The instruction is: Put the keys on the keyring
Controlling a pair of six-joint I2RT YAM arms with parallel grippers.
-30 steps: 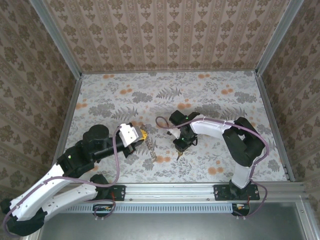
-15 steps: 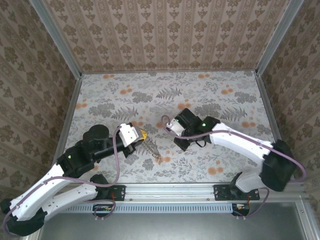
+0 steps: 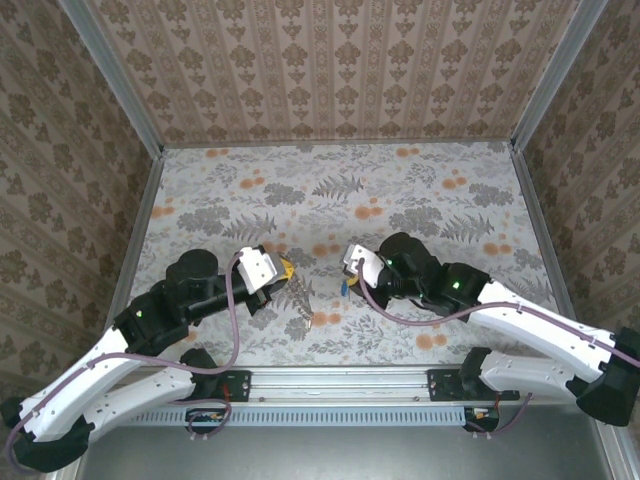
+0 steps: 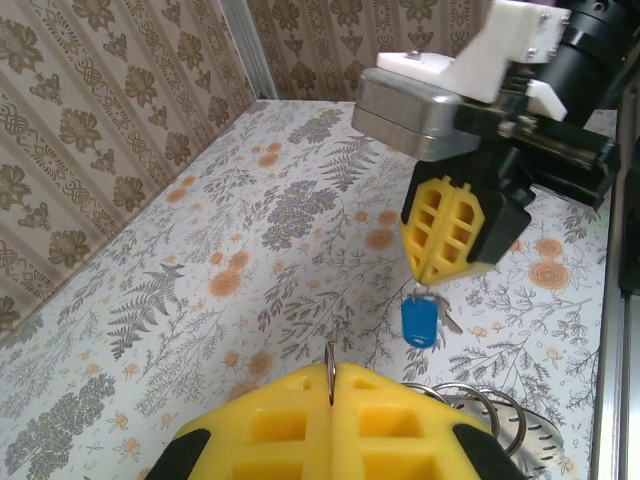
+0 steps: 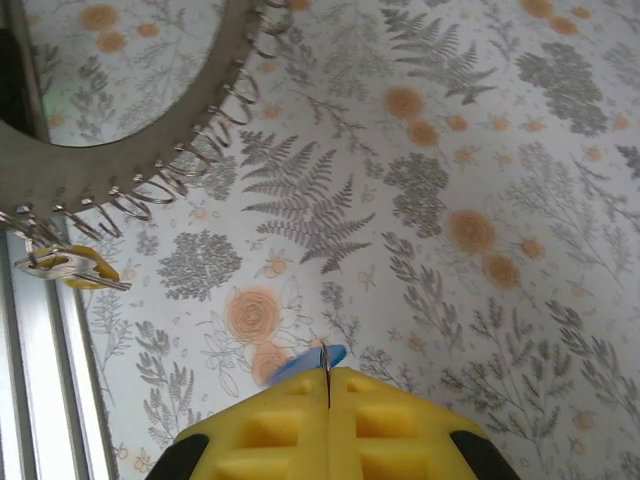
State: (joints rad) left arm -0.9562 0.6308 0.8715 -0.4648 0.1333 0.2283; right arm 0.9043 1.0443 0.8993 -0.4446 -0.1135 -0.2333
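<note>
My left gripper is clenched on the keyring. In my left wrist view the 2 yellow fingers are pressed flat together at the gripper's tip, with a thin edge of metal wire standing up out of the seam. A few silvery loops of the keyring curl away just beside them at the lower right.

From above, the keyring trails from that gripper toward the near edge of the floral surface. I cannot tell whether its far end rests on the surface or hangs just above it.

My right gripper is shut on the blue key, just to the right of the keyring and apart from it. My left wrist view faces it: the right gripper points down with its fingers closed, and the blue key dangles from the tips above the surface. A silvery blade sticks out beside the blue head.

In my right wrist view the gripper has its 2 fingers together, and a sliver of the blue key peeks out past the seam. The keyring runs as a row of wire loops across the upper left, ending at a brass-coloured piece by the left edge.
</note>
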